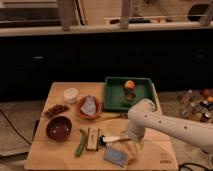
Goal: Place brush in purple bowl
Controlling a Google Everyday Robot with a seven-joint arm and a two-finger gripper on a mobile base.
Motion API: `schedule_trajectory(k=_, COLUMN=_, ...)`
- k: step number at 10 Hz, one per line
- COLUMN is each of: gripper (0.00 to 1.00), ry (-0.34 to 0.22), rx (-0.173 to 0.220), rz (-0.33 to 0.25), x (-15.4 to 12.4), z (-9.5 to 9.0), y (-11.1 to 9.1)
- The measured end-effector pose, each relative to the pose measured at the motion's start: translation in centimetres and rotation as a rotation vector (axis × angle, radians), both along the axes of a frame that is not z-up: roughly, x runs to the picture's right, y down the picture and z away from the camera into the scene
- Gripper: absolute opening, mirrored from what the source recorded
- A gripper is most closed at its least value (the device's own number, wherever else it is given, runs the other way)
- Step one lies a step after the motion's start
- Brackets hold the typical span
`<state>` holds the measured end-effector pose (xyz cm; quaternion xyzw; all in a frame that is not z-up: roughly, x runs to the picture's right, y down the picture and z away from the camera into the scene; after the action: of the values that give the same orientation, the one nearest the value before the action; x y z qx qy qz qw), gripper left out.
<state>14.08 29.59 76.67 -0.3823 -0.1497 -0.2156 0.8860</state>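
Note:
The brush (111,139) lies on the wooden table (150,152), right of centre near the front, with its white handle pointing right and its small dark head to the left, beside a tan block. The purple bowl (59,128) stands at the front left, apart from the brush. My gripper (129,142) is at the end of the white arm, low over the table at the handle end of the brush. The arm hides the far end of the handle.
A tan wooden block (92,138) and a green vegetable (81,142) lie between bowl and brush. A blue-grey sponge (115,156) lies in front. An orange-brown bowl (90,107), a white cup (71,94) and a green tray (142,95) holding an orange (129,84) stand behind.

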Motion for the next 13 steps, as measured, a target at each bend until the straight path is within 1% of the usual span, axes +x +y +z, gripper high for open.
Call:
schedule_trajectory(k=1, gripper=0.8, ry=-0.009, rx=0.012, rz=0.004, x=-0.3, z=0.2, y=-0.3)
schedule_trajectory(k=3, gripper=0.8, ry=-0.01, rx=0.023, rz=0.018, x=-0.2, z=0.7, y=-0.6)
schedule_trajectory(k=5, gripper=0.79, ry=-0.014, rx=0.024, rz=0.026, x=-0.5, z=1.5, y=-0.8)
schedule_trajectory(k=6, gripper=0.73, ry=-0.012, rx=0.018, rz=0.033, x=-0.4, z=2.0, y=-0.6)
schedule_trajectory(k=8, gripper=0.55, ry=-0.012, rx=0.01, rz=0.039, x=-0.6, z=2.7, y=-0.3)
schedule_trajectory(k=9, gripper=0.43, ry=-0.012, rx=0.012, rz=0.048, x=-0.5, z=3.0, y=-0.3)
schedule_trajectory(k=12, gripper=0.12, ry=-0.013, rx=0.012, rz=0.04, x=-0.5, z=2.7, y=-0.7)
schedule_trajectory(k=13, gripper=0.04, ry=-0.013, rx=0.009, rz=0.039, x=-0.5, z=2.7, y=-0.7)
